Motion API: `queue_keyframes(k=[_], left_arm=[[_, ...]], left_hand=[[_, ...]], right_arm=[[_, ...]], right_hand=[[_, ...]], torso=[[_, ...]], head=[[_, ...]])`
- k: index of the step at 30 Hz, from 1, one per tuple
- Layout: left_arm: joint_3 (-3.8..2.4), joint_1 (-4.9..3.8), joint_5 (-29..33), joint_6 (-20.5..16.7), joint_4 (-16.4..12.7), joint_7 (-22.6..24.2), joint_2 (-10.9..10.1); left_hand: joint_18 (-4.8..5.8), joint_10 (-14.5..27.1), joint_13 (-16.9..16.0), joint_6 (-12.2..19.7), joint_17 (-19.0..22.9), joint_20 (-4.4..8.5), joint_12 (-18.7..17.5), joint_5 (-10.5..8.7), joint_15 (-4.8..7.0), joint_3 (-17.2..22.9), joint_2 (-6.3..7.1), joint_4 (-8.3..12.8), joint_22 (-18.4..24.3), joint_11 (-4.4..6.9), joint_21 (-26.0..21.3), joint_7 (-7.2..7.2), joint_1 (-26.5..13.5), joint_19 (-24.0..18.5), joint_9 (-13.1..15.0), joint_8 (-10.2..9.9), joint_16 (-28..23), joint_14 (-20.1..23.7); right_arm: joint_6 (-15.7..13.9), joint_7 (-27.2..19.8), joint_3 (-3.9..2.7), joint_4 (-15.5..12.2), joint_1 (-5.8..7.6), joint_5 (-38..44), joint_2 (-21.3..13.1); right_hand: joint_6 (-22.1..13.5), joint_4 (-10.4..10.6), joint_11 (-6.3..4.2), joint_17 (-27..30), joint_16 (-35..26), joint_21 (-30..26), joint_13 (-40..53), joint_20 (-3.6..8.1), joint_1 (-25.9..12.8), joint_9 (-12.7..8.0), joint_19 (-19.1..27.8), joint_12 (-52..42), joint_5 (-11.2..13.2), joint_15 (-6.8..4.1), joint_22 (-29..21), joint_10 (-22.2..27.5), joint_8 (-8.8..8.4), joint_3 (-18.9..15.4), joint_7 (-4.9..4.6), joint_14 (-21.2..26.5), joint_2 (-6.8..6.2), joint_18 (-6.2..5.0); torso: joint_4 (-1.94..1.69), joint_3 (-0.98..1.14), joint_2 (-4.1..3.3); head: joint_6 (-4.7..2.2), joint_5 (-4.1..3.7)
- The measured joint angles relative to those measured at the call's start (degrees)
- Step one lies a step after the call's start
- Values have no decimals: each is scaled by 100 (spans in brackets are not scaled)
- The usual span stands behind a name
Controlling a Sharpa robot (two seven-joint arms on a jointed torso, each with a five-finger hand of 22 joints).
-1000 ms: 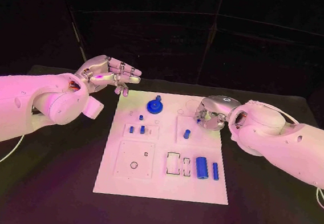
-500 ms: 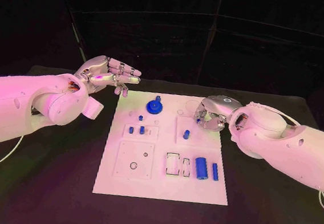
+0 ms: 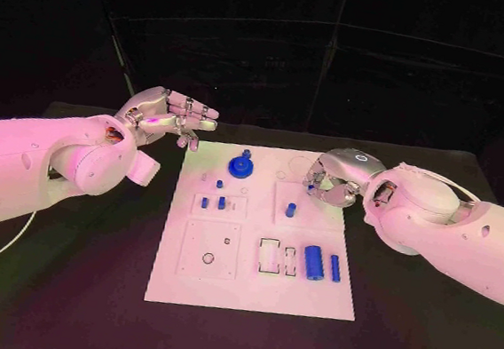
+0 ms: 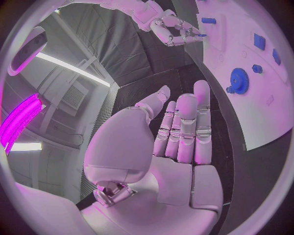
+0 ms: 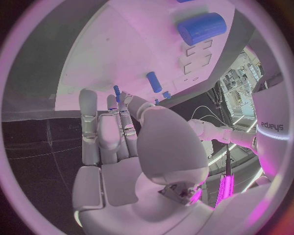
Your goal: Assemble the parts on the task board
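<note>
My right hand has lifted slightly over the white task board, pinching a small blue peg; insertion nears. Left hand stays spread, empty.

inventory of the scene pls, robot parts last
table: 1, black, under everything
board: 1, white, mid-table
gear: 1, blue, board's far end
pegs: several, blue, small, board's middle
big cylinder: 1, blue, lying near board's right edge
slim cylinder: 1, blue, right of the big one
left hand: silver, raised off board's far-left corner, holding nothing
right hand: silver, over board's far-right corner; a small blue part at its fingertips, grip unclear
</note>
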State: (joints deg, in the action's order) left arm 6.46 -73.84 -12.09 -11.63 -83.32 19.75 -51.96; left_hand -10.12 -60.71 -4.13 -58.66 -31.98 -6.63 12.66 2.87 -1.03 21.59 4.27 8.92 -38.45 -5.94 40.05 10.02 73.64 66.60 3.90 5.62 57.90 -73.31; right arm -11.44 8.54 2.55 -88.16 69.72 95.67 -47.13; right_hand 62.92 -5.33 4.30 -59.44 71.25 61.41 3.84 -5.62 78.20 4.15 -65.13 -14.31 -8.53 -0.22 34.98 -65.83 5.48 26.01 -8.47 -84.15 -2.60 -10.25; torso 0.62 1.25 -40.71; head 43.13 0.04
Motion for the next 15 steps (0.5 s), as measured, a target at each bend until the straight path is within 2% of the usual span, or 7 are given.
queue_keyframes(k=[11, 15], left_arm=[[0, 0, 2, -1, -2, 1, -4], [0, 0, 2, -1, -8, 2, -1]], left_hand=[[0, 0, 0, 0, 5, 0, 0, 0, 0, 0, 0, 0, 4, 0, -30, 0, 0, 0, 0, 0, 0, 0], [0, 0, 0, 0, 5, 0, 0, 0, 0, 0, 0, 0, 4, 0, -30, 0, 0, 0, 0, 0, 0, 0]], right_arm=[[-297, -190, -3, -869, 0, -285, -248], [-419, -303, -4, -1060, 1, -404, -235]], right_hand=[[38, -48, -20, -52, 64, 69, -1, 0, -17, -2, 0, 46, -79, -21, 84, -20, -1, 78, 3, 21, -18, 0], [38, -48, -20, -58, 64, 93, -1, 0, -17, -3, 0, 46, -79, -21, 98, -20, -1, 78, 3, 21, -17, 0]], torso=[[1, 1, 5], [1, -2, 5]], head=[[34, 126], [36, 170]])
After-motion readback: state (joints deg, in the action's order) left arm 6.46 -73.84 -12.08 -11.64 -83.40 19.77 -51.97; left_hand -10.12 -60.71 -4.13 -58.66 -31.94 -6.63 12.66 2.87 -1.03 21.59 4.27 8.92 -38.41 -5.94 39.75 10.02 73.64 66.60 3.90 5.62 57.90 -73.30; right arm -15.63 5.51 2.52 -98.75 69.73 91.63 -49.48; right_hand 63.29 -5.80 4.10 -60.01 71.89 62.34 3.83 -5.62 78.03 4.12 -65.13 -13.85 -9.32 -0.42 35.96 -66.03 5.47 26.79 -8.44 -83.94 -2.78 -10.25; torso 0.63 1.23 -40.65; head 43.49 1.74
